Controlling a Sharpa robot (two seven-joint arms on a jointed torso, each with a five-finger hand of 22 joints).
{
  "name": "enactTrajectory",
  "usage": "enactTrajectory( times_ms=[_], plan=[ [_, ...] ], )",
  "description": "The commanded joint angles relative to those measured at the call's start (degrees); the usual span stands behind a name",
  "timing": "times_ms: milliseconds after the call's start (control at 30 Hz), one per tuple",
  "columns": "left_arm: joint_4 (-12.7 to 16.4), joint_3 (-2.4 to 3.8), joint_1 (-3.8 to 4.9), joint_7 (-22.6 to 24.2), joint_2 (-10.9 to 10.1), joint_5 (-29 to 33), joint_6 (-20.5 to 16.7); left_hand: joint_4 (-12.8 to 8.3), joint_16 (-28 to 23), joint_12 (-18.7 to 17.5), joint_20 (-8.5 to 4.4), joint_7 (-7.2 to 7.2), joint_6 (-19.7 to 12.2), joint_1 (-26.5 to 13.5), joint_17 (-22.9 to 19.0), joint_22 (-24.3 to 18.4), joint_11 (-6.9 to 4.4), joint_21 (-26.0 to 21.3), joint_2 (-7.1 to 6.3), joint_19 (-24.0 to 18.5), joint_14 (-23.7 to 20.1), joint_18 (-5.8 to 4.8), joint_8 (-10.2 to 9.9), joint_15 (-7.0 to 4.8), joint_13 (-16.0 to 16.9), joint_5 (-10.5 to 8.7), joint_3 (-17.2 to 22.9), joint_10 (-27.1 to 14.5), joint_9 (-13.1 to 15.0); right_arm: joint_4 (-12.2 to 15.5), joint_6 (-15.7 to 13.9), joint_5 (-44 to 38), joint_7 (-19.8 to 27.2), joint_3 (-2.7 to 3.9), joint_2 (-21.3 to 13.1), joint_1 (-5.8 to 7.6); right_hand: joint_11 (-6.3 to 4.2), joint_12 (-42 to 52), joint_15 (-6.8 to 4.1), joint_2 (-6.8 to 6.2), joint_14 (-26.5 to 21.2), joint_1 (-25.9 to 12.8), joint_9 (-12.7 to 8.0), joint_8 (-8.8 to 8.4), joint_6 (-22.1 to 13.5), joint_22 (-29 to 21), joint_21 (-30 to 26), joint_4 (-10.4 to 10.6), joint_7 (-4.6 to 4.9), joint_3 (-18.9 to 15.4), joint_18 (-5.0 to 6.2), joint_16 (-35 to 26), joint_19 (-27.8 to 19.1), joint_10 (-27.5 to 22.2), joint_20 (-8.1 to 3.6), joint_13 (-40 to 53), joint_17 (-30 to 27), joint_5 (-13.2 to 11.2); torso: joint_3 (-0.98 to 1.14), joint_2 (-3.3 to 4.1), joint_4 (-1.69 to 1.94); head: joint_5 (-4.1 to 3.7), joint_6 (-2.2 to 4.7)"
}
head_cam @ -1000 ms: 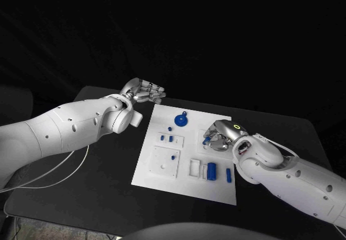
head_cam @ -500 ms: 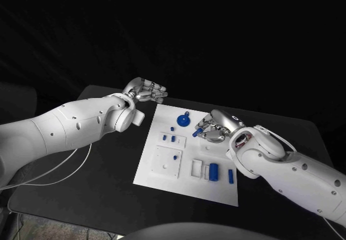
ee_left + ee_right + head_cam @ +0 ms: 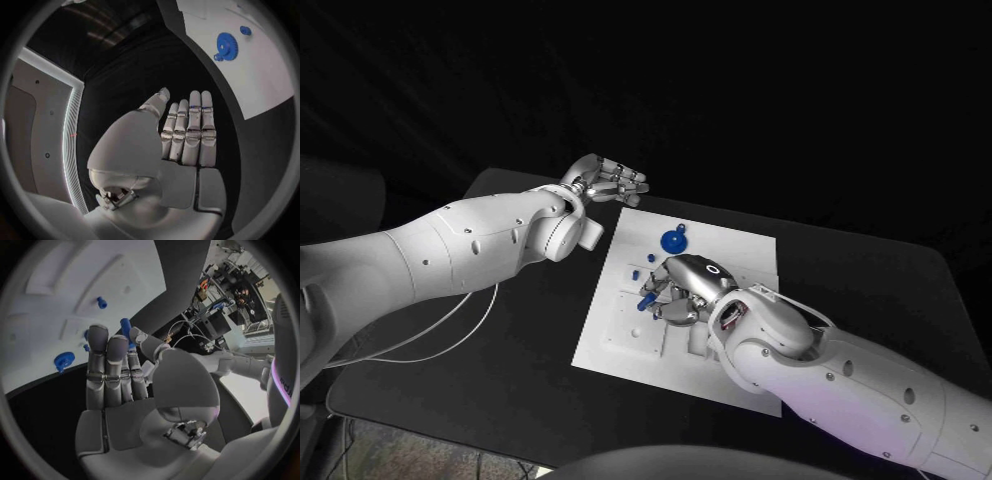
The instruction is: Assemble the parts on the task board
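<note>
The white task board (image 3: 741, 250) lies in the middle of the black table. A blue gear (image 3: 674, 241) sits near its far edge, and small blue pegs (image 3: 633, 273) stand on its left part. My right hand (image 3: 678, 291) hovers over the board's middle and pinches a short blue peg (image 3: 648, 298) between thumb and fingers. The right wrist view shows that peg (image 3: 126, 330) at the fingertips (image 3: 98, 335), above the board (image 3: 56, 315). My left hand (image 3: 606, 180) hangs off the board's far left corner, flat, fingers straight, holding nothing. The left wrist view shows the left hand (image 3: 184, 132) near the board (image 3: 262, 75).
White raised blocks (image 3: 626, 318) stand on the board's near left part. A pale cable (image 3: 430, 340) runs over the table at the left. Bare black table (image 3: 516, 370) lies left of the board. The right forearm (image 3: 834, 380) covers the board's near right part.
My right hand has moved left over the board, from its right side to its middle, with the blue peg now at its fingertips. The left hand has barely moved.
</note>
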Motion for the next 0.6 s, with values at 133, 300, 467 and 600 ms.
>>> enactTrajectory(
  times_ms=[133,300,467,600],
  plan=[
    [0.2,0.03,0.02,0.3,0.5,1.0,0.4,0.1,-0.2,0.1,-0.03,0.24,-0.1,-0.1,0.0,-0.1,0.02,-0.3,0.26,0.2,0.1,-0.71,-0.2,0.08,-0.1,-0.12,0.2,-0.1,0.0,-0.9,-0.5,-6.2,1.3,-1.75,1.3,0.08,-1.12,0.1,-0.36,0.32,0.0,0.0,0.5,0.34,0.4,0.2,-0.2,-0.4,0.06,0.1,0.29,-0.4,2.1,1.6,-0.33,0.0,0.1,0.2,0.02,0.03,-0.02,0.54,-0.25],
    [0.2,0.02,0.02,0.1,0.6,1.1,0.5,0.2,-0.2,0.1,-0.02,0.25,-0.1,-0.1,0.0,-0.1,0.03,-0.3,0.27,0.2,0.0,-0.71,-0.2,0.10,-0.1,-0.16,0.2,-0.2,0.0,-1.6,0.4,-7.2,1.4,-3.19,2.0,0.11,-1.12,0.1,-0.36,0.32,0.0,0.0,0.5,0.34,0.4,0.2,-0.2,-0.4,0.06,0.1,0.29,-0.4,2.1,1.6,-0.33,0.0,0.1,0.2,0.10,0.04,-0.06,0.97,-0.15],
    [0.4,0.00,0.02,0.1,0.6,1.1,0.6,0.2,-0.2,0.1,-0.02,0.25,-0.1,-0.1,0.0,-0.1,0.03,-0.3,0.27,0.2,0.0,-0.71,-0.2,0.10,-0.1,-0.16,0.2,-0.2,0.0,-2.2,1.1,-7.9,1.3,-4.72,2.3,0.26,-1.13,0.1,-0.34,0.34,0.0,-0.1,0.5,0.33,0.4,0.3,-0.2,-0.5,0.06,0.1,0.27,-0.4,2.1,1.6,-0.31,0.0,0.1,0.2,0.08,0.04,-0.10,1.00,-0.27],
    [0.5,0.00,0.02,0.1,0.5,1.1,0.6,0.2,-0.2,0.1,-0.02,0.25,-0.1,-0.1,0.0,-0.1,0.03,-0.3,0.27,0.2,0.0,-0.71,-0.2,0.10,-0.1,-0.16,0.2,-0.2,0.0,-2.5,1.1,-8.5,1.1,-5.33,2.6,0.30,-1.13,0.1,-0.34,0.34,0.0,-0.1,0.5,0.33,0.4,0.3,-0.2,-0.5,0.06,0.1,0.27,-0.4,2.1,1.6,-0.31,0.0,0.1,0.2,0.07,0.05,-0.06,1.09,-0.36]
  ],
)
